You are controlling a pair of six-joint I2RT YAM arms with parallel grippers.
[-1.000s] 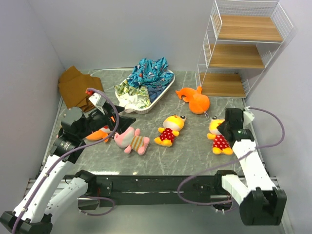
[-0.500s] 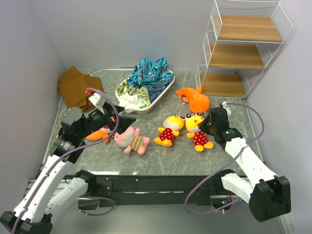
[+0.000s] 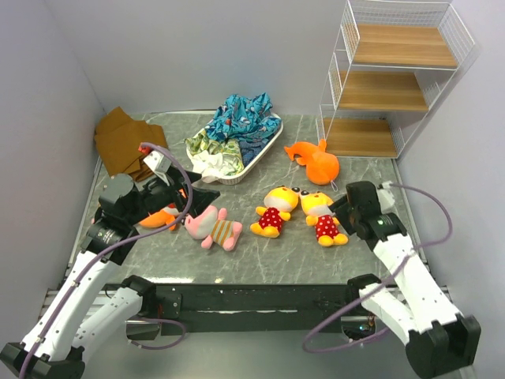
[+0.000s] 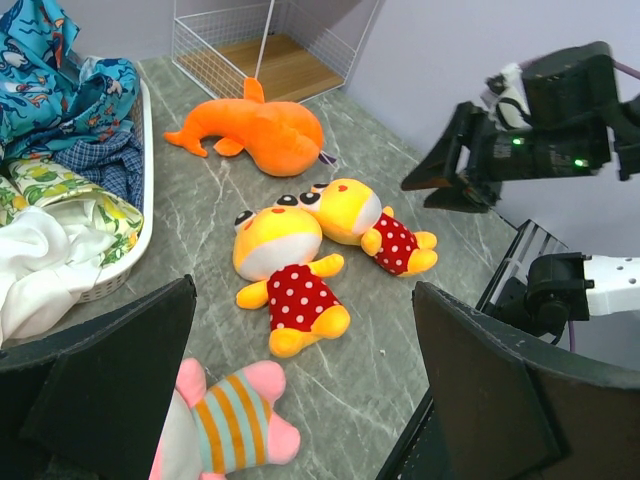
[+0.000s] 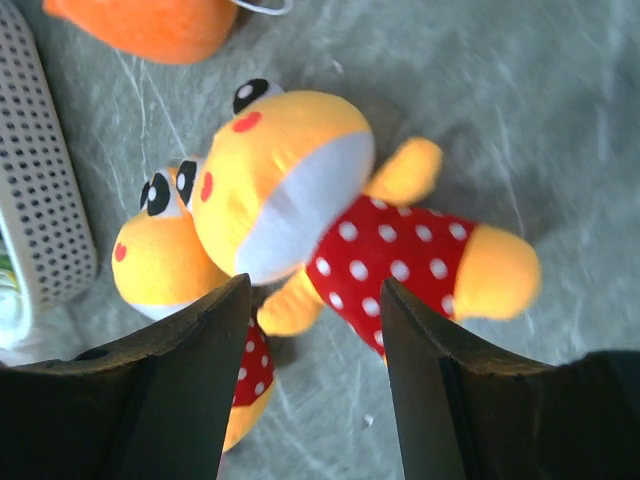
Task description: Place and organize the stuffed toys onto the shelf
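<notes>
From the top view I see a grey marbled table (image 3: pixel 260 257) boxed in by pale lilac walls, with the shelf (image 3: pixel 387 91) standing at the far right corner. Against a second ago, the spotted yellow toy (image 3: pixel 322 215) has slid away from the shelf side and now lies head to head with its twin (image 3: pixel 274 212). My right gripper (image 3: pixel 338 209) sits just beside it, on its shelf side. An orange shark (image 3: pixel 314 162) lies just before the shelf's bottom board, in the way of that board. Farther from the shelf come the white tray (image 3: pixel 264 151) heaped with blue cloth (image 3: pixel 241 117), the pink toy (image 3: pixel 213 227) and a second shark (image 3: pixel 158 217) partly hidden by my left arm. My left gripper (image 3: pixel 207 197) is there too, with the brown cloth (image 3: pixel 122 142) farthest off. On the left wrist view my left fingers (image 4: pixel 120 380) stand wide apart, gripping nothing. On the right wrist view the right fingers (image 5: pixel 190 390) are spread above the yellow pair, touching neither.
</notes>
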